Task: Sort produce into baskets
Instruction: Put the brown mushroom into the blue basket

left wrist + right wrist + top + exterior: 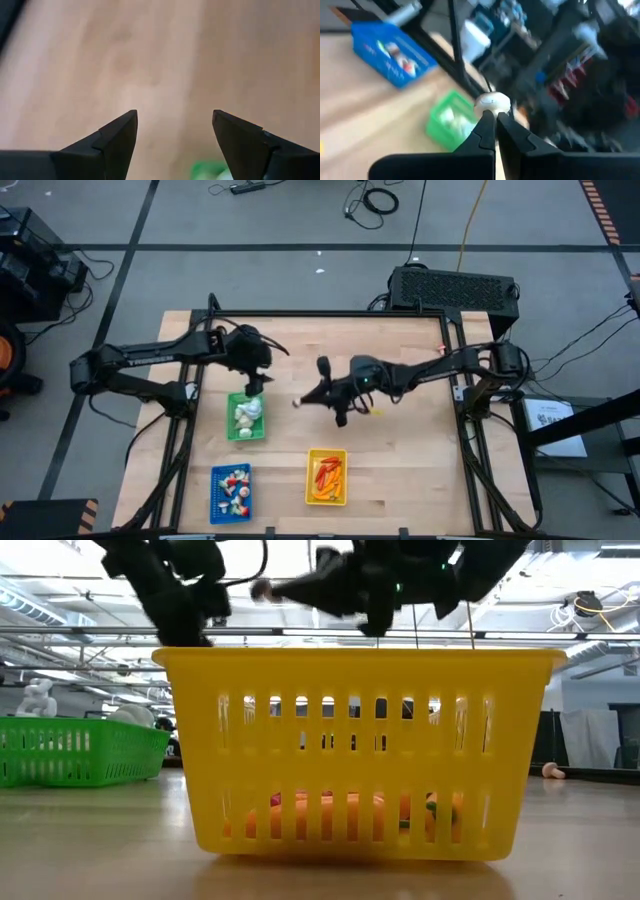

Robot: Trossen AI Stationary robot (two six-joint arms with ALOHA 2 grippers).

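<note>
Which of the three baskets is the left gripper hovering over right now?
The green basket, holding white bulbs. The open left gripper hangs over its far edge; the blue basket and yellow basket sit nearer the table's front edge.

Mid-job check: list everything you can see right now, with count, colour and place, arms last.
Green basket: one, left of centre, white bulbs inside.
Blue basket: one, front left, red-and-white pieces inside.
Yellow basket: one, front centre, orange and red produce inside.
White mushroom: one, pinched at the right gripper's tips.
Table: one, light wood.
Left gripper: open, above the green basket.
Right gripper: shut on the mushroom, mid-table.
</note>
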